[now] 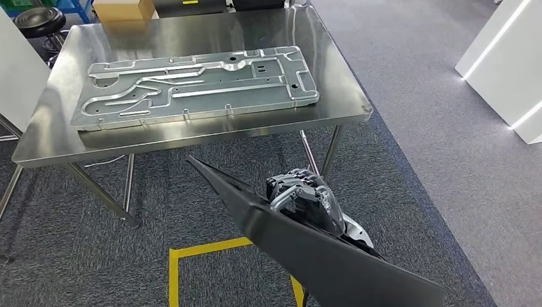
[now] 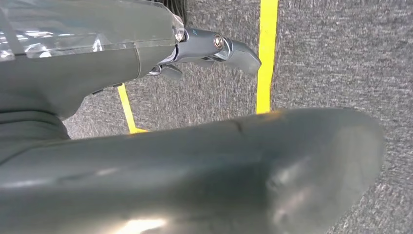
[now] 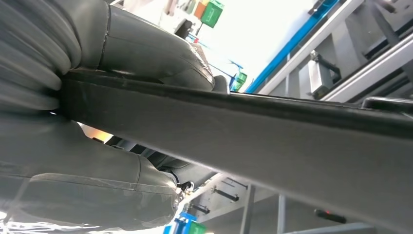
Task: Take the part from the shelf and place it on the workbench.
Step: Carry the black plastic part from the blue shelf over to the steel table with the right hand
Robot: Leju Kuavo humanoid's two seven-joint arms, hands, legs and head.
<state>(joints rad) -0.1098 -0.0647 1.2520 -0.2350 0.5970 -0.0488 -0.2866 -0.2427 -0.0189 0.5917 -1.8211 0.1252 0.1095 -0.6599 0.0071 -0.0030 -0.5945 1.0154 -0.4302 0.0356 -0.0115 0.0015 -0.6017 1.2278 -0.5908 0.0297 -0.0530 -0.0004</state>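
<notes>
A dark grey panel part [image 1: 319,262] hangs tilted low in the head view, in front of the steel workbench [image 1: 192,137]. My right hand [image 1: 305,197] grips its upper edge. In the right wrist view the part's dark edge [image 3: 272,126] runs between the thumb and fingers of that hand [image 3: 73,146]. My left hand [image 2: 160,161] is over the carpet, its fingers [image 2: 229,46] stretched out apart from the thumb, with nothing between them. A large stamped silver plate [image 1: 198,86] lies flat on the workbench.
Yellow tape [image 1: 204,252] marks a square on the grey carpet before the bench. A cardboard box [image 1: 124,9] and a black stool [image 1: 38,22] stand behind the bench. White lit panels [image 1: 505,70] stand at the far right.
</notes>
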